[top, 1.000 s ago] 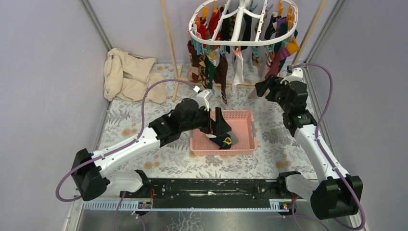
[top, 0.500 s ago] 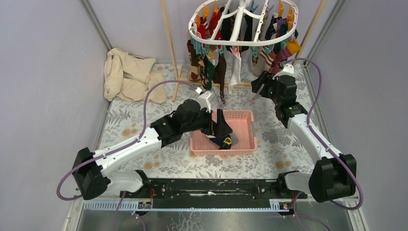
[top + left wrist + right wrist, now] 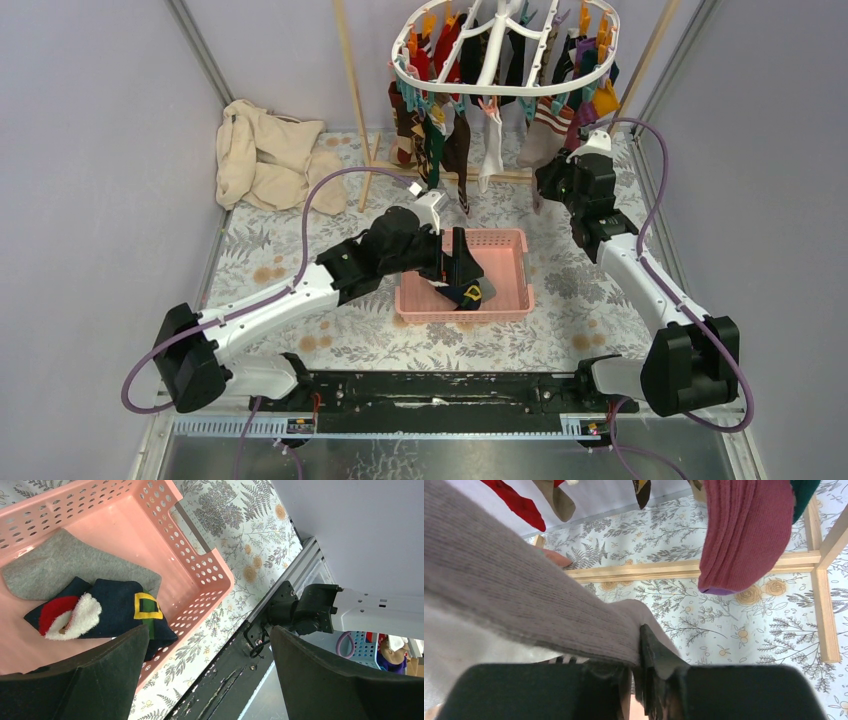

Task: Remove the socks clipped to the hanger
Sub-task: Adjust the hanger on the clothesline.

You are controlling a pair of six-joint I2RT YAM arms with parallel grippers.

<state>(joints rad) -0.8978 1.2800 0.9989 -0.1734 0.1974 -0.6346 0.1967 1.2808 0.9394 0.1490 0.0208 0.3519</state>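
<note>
The white oval hanger (image 3: 505, 62) hangs at the back with several socks (image 3: 440, 130) clipped round its rim. My right gripper (image 3: 542, 188) is up under its right side. In the right wrist view this gripper (image 3: 639, 672) is shut on the lower end of a grey-brown sock (image 3: 524, 590) with a striped band; the sock (image 3: 541, 142) still hangs from the rim. A maroon sock (image 3: 744, 530) dangles just beside it. My left gripper (image 3: 455, 262) hovers over the pink basket (image 3: 515, 240). Its jaws (image 3: 210, 675) stand wide open and hold nothing.
In the pink basket (image 3: 200, 565) lie a grey sock (image 3: 65, 565) and a navy sock with a yellow buckle (image 3: 125, 605). A wooden pole frame (image 3: 664, 571) stands under the hanger. A beige cloth (image 3: 265, 155) is heaped at the back left.
My right arm has barely moved under the hanger, and its jaws have shut on the grey-brown sock. The left arm has stayed open over the basket.
</note>
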